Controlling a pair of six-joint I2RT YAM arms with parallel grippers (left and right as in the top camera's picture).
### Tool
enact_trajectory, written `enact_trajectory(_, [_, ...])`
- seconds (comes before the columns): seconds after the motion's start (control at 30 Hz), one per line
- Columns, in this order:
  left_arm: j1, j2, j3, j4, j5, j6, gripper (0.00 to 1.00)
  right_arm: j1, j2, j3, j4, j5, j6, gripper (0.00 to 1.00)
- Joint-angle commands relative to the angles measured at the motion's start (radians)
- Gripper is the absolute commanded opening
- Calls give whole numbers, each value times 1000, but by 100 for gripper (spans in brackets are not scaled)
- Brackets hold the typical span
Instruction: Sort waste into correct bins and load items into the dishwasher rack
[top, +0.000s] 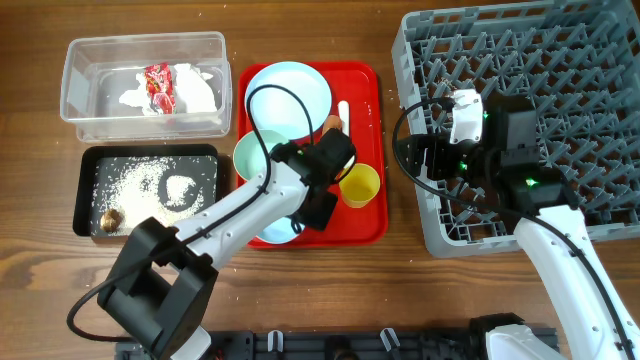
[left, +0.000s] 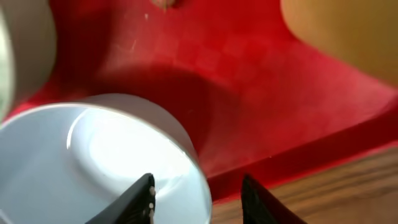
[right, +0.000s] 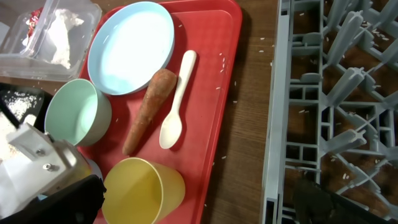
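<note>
Only right wrist shows whole carrot stick (right: 149, 109) (overhead hides most).

The wooden table (top: 30, 290) carries a clear plastic tub (top: 100, 50) and black tray (top: 80, 195); a red tray (top: 365, 100) between; a grey rack (top: 600, 60).

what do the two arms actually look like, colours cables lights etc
Both arms match: the left arm and right arm have white link shells between blocky black joint housings. A thin black cable loops off each wrist. The right wrist shows small green lights and a white block. The left end effector has black wedge-shaped fingers with tiny pale dots.
</note>
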Motion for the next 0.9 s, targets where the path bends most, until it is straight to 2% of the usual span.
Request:
enact_trajectory(0.0, [-1, -4, 141, -66, -6, -13, 46, -2, 7, 18, 19, 2, -11, 100])
enact_trajectory(0.07, [12, -4, 210, -51, -51, -24, 53, -2, 7, 18, 20, 2, -11, 100])
enact_trajectory(0.13, [44, -4, 238, 57, -104, -10, 58, -2, 7, 18, 19, 2, -11, 100])
enact_trajectory(0.27, [131, 71, 238, 358, -62, 206, 58, -2, 7, 18, 20, 3, -11, 100])
enact_trajectory(0.33, [153, 144, 238, 426, -62, 232, 57, -2, 7, 18, 16, 2, -11, 100])
enact_trajectory(0.5, [156, 280, 238, 444, -17, 269, 56, -2, 8, 18, 14, 2, -11, 100])
enact_trajectory(0.7, [150, 298, 234, 427, 37, 250, 50, -2, 8, 18, 12, 2, -5, 100])
enact_trajectory(0.87, [141, 356, 233, 428, 39, 219, 49, -2, 8, 18, 13, 3, 7, 100])
